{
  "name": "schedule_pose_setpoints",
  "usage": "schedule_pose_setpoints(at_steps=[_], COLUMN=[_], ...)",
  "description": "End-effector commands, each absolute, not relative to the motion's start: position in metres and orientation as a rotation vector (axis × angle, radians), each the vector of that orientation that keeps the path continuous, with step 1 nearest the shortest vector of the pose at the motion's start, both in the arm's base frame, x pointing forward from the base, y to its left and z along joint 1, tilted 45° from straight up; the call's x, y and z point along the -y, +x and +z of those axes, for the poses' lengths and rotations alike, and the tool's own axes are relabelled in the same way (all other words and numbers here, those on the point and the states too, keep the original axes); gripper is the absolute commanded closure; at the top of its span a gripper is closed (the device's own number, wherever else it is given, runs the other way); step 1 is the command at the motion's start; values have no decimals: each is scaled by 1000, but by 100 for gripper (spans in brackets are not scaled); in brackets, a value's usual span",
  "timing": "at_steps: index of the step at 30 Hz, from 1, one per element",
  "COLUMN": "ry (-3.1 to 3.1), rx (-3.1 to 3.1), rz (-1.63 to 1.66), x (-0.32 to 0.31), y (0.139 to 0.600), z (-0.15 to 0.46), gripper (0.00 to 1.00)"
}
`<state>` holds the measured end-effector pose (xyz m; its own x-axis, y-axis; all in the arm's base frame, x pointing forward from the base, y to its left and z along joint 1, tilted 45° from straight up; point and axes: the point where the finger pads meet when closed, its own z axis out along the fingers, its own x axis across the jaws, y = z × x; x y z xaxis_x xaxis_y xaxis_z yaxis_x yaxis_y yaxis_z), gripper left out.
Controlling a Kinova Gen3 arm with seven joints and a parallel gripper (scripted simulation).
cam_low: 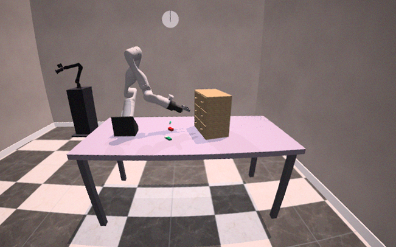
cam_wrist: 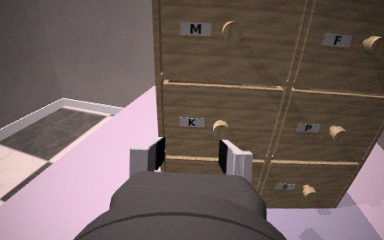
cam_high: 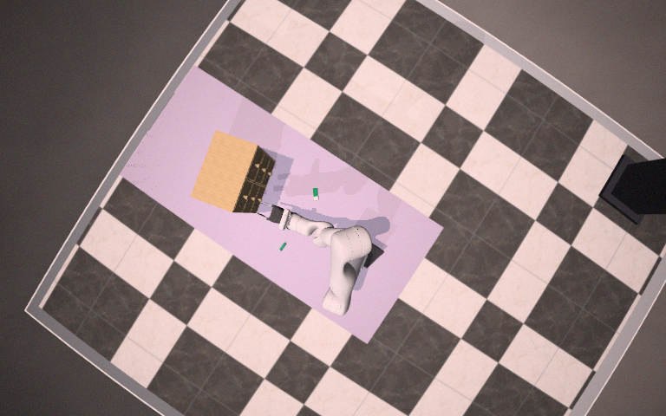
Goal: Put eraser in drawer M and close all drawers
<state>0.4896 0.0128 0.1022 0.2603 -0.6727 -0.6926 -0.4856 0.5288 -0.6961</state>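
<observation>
The small chest (cam_high: 223, 172) (cam_low: 219, 117) stands upright, with all visible drawers looking pushed in. Drawer M (cam_wrist: 220, 60) is at the upper left in the wrist view, with a round knob (cam_wrist: 230, 30); drawer K (cam_wrist: 185, 142) is below it. My gripper (cam_high: 259, 208) (cam_low: 189, 109) (cam_wrist: 191, 150) is open and empty, in front of the chest at the M and K side, its fingertips appearing just below K's knob (cam_wrist: 220, 126). A green and white block (cam_high: 316, 193) (cam_low: 168, 138), seemingly the eraser, lies on the table (cam_high: 408, 230) (cam_low: 237, 150) away from the gripper.
A small green piece (cam_high: 283, 246) (cam_low: 170, 122) and a red object (cam_low: 170, 129) lie on the table. A black box-like object (cam_high: 375, 256) (cam_low: 123, 126) stands near the arm's base. Drawers F (cam_wrist: 340, 65), P (cam_wrist: 310, 145) and S (cam_wrist: 290, 200) are on the right.
</observation>
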Motion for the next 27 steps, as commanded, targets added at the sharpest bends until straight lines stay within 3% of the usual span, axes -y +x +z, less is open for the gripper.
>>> schedule_pose_setpoints(at_steps=[1, 27], ry=[-1082, -1001], rx=[-1379, -1356], rz=[-169, -235], x=[-19, -25], y=[489, 494], z=[101, 96], gripper=[0, 0])
